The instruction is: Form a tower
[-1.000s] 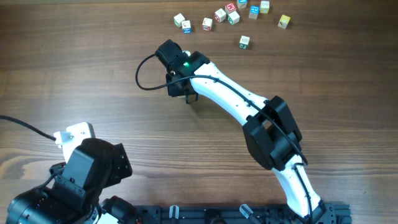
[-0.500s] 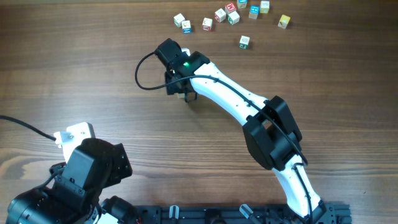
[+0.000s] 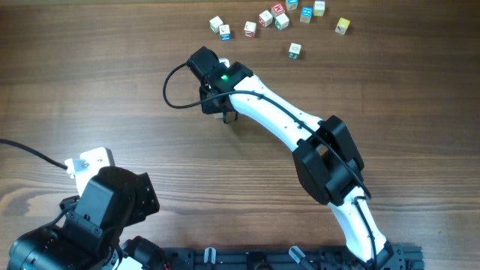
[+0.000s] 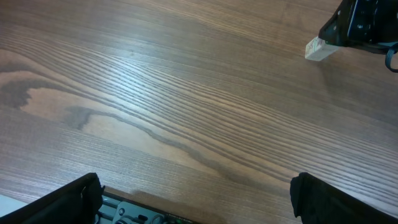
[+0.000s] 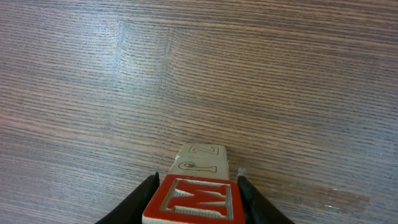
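Right arm (image 3: 277, 124) unmoved, outstretched | right tool (image 5: 197, 183) seemingly grips M cube (image 5: 194, 202) | left tool (image 4: 196, 190) open

Finding: a robotics laboratory or test station. The room beyond the worktop (image 3: 90, 90) lies outside every view.

Grounds: the wood-grain worktop carries two jointed machine arms. The right arm (image 3: 270, 116) is white and black, and the left arm (image 3: 105, 210) is black and white too. They end in the right pincer (image 5: 198, 199) and the left pincer (image 4: 199, 202). A black mounting rail (image 3: 255, 259) runs along the near edge. A loose black cable (image 3: 168, 90) loops beside the right arm's wrist. Small lettered cubes (image 3: 250, 29) lie scattered at the far side.
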Robot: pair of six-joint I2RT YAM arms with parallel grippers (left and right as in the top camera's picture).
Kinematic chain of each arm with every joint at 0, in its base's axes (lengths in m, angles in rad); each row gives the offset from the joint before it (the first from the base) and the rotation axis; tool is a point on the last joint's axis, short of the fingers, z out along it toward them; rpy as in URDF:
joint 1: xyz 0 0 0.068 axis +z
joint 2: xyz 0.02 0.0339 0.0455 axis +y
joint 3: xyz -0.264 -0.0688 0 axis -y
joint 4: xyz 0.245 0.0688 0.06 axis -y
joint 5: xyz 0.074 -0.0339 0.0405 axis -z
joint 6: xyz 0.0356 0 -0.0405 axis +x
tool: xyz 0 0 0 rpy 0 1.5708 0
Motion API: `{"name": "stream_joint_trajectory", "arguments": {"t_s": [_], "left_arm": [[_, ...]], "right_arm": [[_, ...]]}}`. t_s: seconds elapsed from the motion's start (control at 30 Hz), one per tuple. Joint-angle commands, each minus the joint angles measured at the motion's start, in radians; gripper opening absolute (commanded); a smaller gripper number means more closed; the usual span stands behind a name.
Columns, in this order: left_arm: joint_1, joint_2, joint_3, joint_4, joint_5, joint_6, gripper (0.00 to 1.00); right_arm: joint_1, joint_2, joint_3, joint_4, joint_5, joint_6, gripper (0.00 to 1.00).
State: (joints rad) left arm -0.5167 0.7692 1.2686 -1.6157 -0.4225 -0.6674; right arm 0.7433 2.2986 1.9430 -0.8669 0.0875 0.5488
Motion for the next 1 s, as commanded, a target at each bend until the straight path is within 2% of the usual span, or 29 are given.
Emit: {"name": "stream_joint_trajectory", "arguments": {"t_s": [0.0, 0.37, 0.57, 0.83, 0.97], "left_arm": [[0.005, -0.001, -0.002, 0.003, -0.02, 0.012, 1.0], [0.005, -0.001, -0.002, 0.003, -0.02, 0.012, 1.0], [0.005, -0.001, -0.002, 0.003, -0.02, 0.012, 1.0], [0.005, -0.001, -0.002, 0.003, -0.02, 0.012, 1.0], [0.005, -0.001, -0.002, 0.003, -0.02, 0.012, 1.0]], "right_arm": [[-0.005, 0.023, 0.022, -0.003, 0.021, 0.001, 0.38], [-0.005, 0.023, 0.022, -0.004, 0.021, 0.0, 0.35], [-0.005, 0.023, 0.022, -0.004, 0.021, -0.01, 0.39], [-0.005, 0.023, 0.022, -0.005, 0.021, -0.026, 0.4], [-0.005, 0.022, 0.022, 0.018, 0.021, -0.05, 0.52]]}}
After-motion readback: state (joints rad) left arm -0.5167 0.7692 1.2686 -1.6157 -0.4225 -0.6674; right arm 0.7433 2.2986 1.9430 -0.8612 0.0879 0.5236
